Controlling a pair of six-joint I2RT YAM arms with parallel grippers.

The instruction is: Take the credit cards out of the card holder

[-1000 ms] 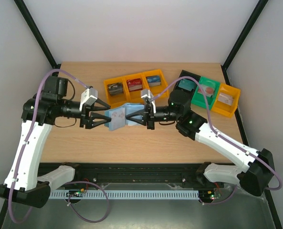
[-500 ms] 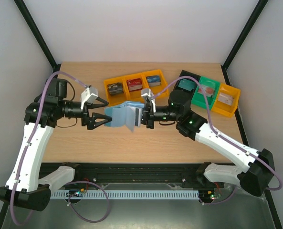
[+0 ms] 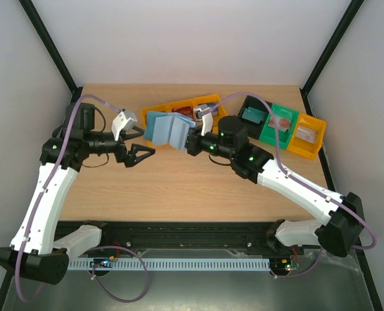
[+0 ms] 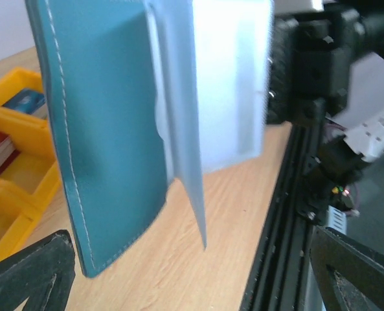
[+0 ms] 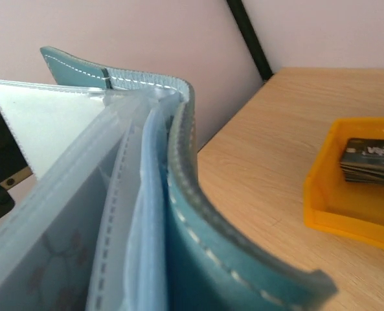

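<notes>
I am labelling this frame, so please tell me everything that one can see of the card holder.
The card holder is a teal leather-like booklet with pale stitching and clear plastic sleeves inside. It hangs open, on edge, off the table near the yellow bins, sleeves fanned. The right gripper holds it, jaws shut on one side. The left gripper, jaws open, is near but apart.

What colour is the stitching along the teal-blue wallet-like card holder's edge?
White stitching; clearest in the left wrist view.
</notes>
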